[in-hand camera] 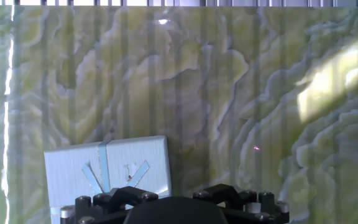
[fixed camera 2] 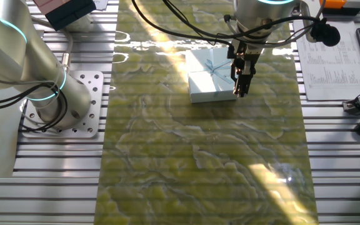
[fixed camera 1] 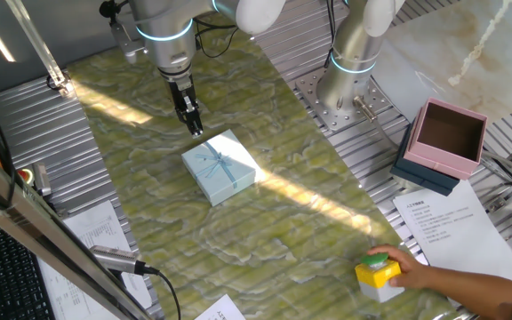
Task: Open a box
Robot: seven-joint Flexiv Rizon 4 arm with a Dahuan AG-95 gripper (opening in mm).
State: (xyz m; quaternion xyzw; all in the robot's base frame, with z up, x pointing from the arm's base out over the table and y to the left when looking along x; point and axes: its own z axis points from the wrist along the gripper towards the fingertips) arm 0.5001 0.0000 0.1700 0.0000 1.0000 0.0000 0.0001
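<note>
The box [fixed camera 1: 220, 166] is small, square and pale blue, with a thin blue ribbon cross and bow on its lid. It lies closed on the green marbled mat. It also shows in the other fixed view [fixed camera 2: 208, 75] and at the lower left of the hand view [in-hand camera: 107, 171]. My gripper [fixed camera 1: 194, 124] hangs just beyond the box's far corner, well above the mat, and touches nothing. Its fingers [fixed camera 2: 241, 84] look pressed together and empty. The hand view shows only the gripper's dark base, not the fingertips.
An open pink box on a dark blue base [fixed camera 1: 447, 138] stands at the right on the metal table. A person's hand holds a yellow and green block [fixed camera 1: 378, 271] at the front right. A second arm's base [fixed camera 1: 354, 80] stands behind the mat. Papers [fixed camera 1: 456, 227] lie nearby.
</note>
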